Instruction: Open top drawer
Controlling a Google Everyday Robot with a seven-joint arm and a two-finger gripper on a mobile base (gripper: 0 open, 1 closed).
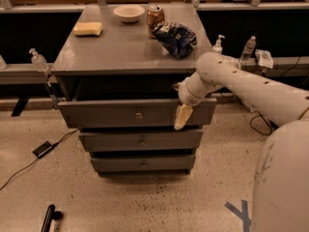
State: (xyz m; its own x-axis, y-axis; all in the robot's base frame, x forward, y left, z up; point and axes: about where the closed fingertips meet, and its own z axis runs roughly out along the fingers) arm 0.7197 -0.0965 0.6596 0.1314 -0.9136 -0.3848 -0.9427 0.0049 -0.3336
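My jaws at top drawer (96, 112) front, right of knob (139, 115), below desk (120, 47) edge; opening: fully open. Drawer looks partly out; next, straight outward pull.

Single camera, set high in front of the cabinet (125, 52), tilted down, fairly near; cabinet top to floor (145, 202) in frame. Robot arm (251, 88) enters from the right. Gripper (182, 116) sits mid-frame at the top drawer (106, 114) front, right of its knob (138, 115).
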